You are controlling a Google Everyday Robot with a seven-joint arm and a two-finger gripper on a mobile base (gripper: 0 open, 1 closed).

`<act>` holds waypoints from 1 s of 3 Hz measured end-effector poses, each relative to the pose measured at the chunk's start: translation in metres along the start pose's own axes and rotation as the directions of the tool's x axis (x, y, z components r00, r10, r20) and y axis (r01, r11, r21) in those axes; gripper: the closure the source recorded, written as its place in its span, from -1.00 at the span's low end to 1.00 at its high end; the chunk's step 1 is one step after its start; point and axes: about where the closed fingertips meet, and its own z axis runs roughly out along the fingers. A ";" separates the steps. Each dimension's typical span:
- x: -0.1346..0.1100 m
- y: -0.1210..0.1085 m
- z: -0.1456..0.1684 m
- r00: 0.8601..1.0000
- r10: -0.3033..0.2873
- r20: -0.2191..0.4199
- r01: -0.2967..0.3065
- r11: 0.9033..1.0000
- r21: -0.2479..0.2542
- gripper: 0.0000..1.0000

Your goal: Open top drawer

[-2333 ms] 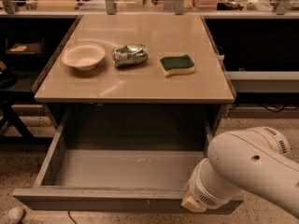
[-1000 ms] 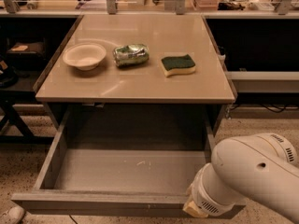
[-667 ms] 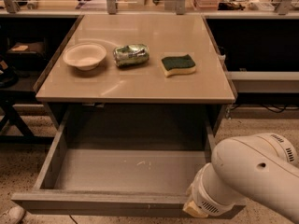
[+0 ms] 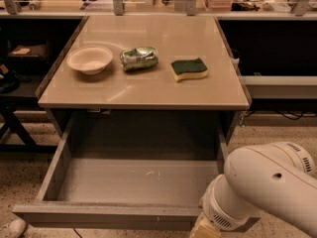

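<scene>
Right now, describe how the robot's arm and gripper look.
The arm is a smooth, rounded white shell with a small dark hole and ribbed grey bands at its joints. The gripper, at the bottom edge by the drawer front, shows only a pale tan piece.

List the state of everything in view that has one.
top drawer: pulled wide open, interior exposed
can: crushed, lying on its side
bowl: upright on the tabletop
sponge: flat, green side up
claw: at drawer front's right end, mostly hidden
</scene>
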 end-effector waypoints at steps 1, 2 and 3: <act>0.000 0.000 0.000 1.000 0.000 0.000 0.000 1.000 0.000 -1.00; 0.000 -0.002 -0.004 1.000 0.007 -0.008 -0.007 1.000 0.021 -1.00; 0.014 -0.003 -0.042 0.998 0.060 0.006 -0.060 0.992 0.110 -1.00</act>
